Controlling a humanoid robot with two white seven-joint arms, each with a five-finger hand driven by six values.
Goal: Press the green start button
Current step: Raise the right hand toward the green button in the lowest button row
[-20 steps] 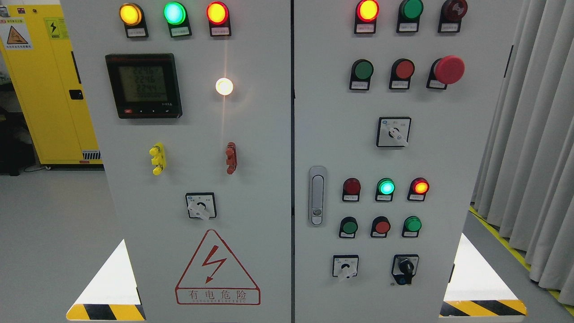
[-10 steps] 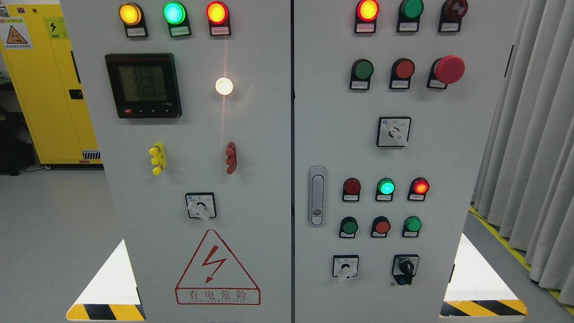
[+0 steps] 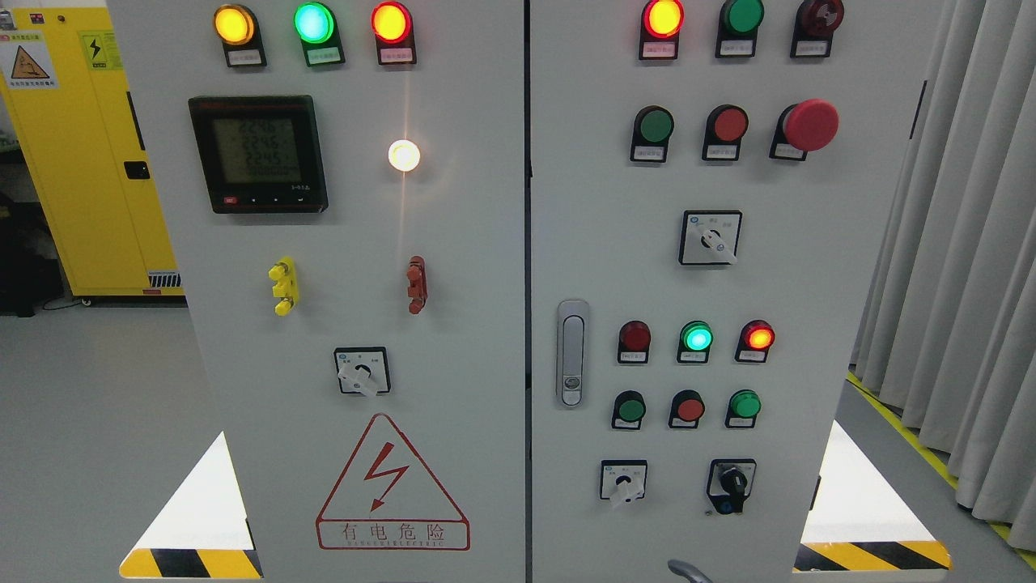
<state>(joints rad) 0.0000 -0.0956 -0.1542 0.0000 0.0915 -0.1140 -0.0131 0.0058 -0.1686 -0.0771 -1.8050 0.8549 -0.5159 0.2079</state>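
The grey control cabinet (image 3: pixel 477 243) fills the head view. On its right door sit three green push buttons: one in the upper row (image 3: pixel 654 125), one at the lower left (image 3: pixel 630 410) and one at the lower right (image 3: pixel 745 404). A small grey curved tip of my right hand (image 3: pixel 686 572) shows at the bottom edge, right of the middle, well below the lowest buttons and touching nothing. The rest of that hand is out of frame. My left arm does not show.
Red buttons (image 3: pixel 730 125) (image 3: pixel 689 409) sit beside the green ones, with a red mushroom stop (image 3: pixel 811 125) at the upper right. Lit lamps, rotary switches (image 3: pixel 623 484), a key switch (image 3: pixel 732 484) and a door handle (image 3: pixel 572 353) share the panel. Curtains (image 3: pixel 963 243) hang on the right.
A grey tip of my right hand has come into view at the bottom edge; it was absent in both earlier frames. The panel looks unchanged.
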